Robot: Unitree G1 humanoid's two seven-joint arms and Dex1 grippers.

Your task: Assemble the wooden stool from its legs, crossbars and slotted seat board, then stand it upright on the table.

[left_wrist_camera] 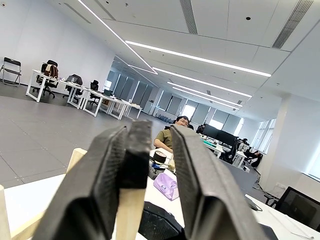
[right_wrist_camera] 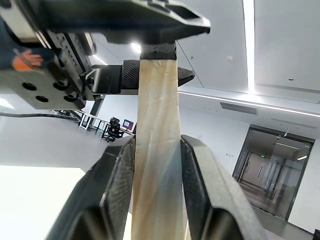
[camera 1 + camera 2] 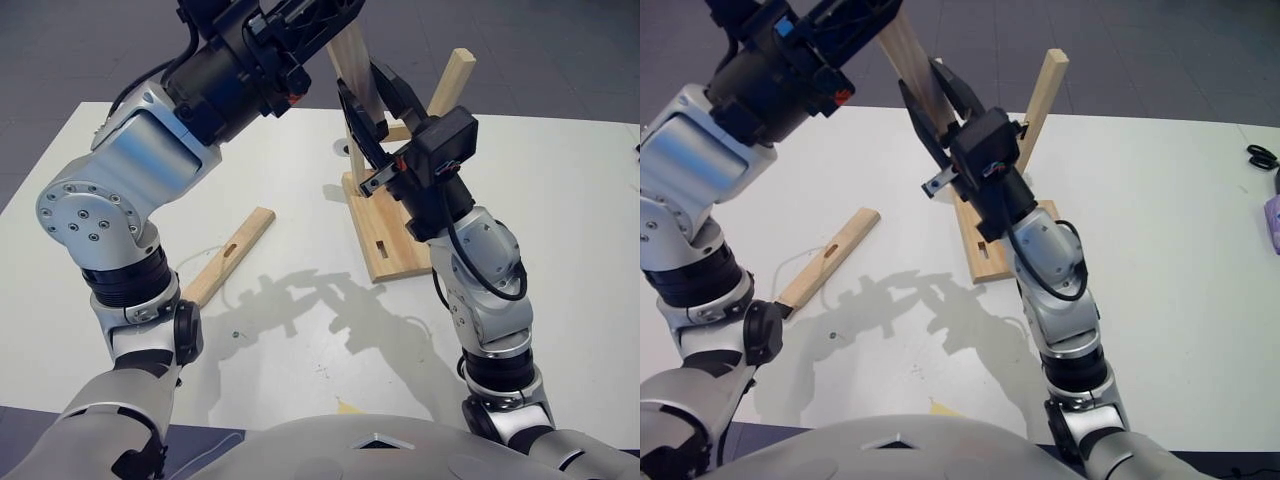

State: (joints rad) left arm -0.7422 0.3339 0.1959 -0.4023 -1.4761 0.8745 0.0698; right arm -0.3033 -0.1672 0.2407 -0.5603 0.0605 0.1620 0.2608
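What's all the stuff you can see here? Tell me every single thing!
table: one, white, under everything.
seat board: one, light wood, flat mid-table.
held leg: one, light wood, raised above the seat board.
tilted leg: one, light wood, sticking up over the seat board's far end.
slotted piece: one, light wood, flat on the table's left side.
scissors: one, black, table's far right.
purple object: one, table's right edge.
left gripper: one, black, shut on held leg's top end.
right gripper: one, black, shut on held leg lower down.
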